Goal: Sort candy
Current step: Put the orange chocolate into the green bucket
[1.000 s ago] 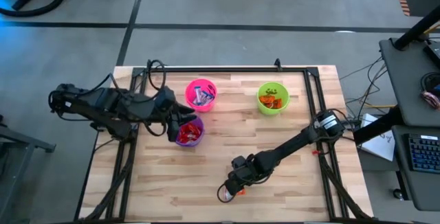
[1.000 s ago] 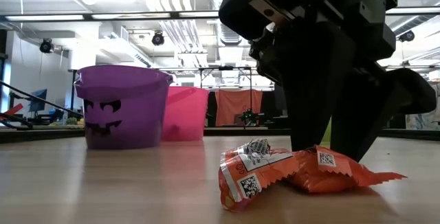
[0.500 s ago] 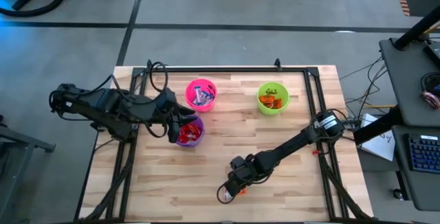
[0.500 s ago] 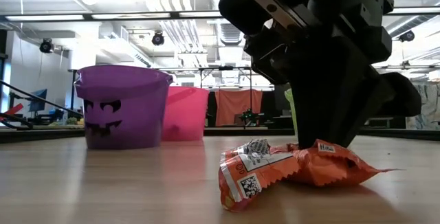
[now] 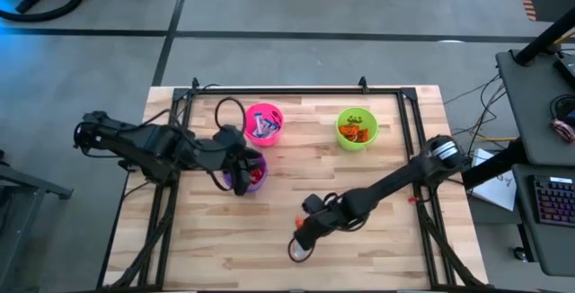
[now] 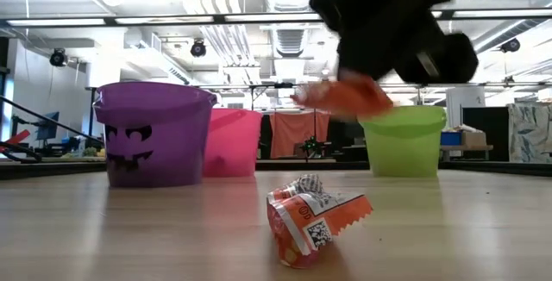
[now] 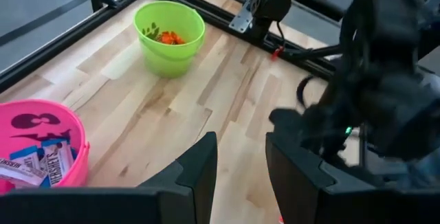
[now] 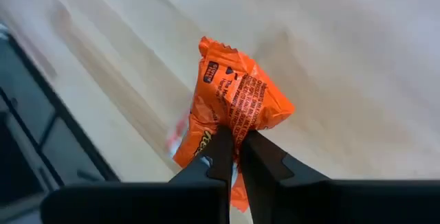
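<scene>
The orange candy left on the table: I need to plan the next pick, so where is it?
In the low view, it lies on the wood near the table's front edge, below the right gripper, with the cups behind.

Legible marking is scarce. The orange candy wrapper [image 8: 237, 107] pinched in the right hand [image 8: 234, 148] carries dark print and a small dark badge with white text; the Reese's name is partly legible. A second orange wrapper [image 6: 310, 221] lying on the tabletop [image 6: 129, 229] shows a square scan code on a white patch, with no readable words. The purple cup [image 6: 155, 134] bears a black jack-o'-lantern face, no text. The pink cup [image 7: 41, 148] shows a dark face design. The blue-and-white bars [image 7: 38, 159] inside it carry white lettering that cannot be made out.
</scene>
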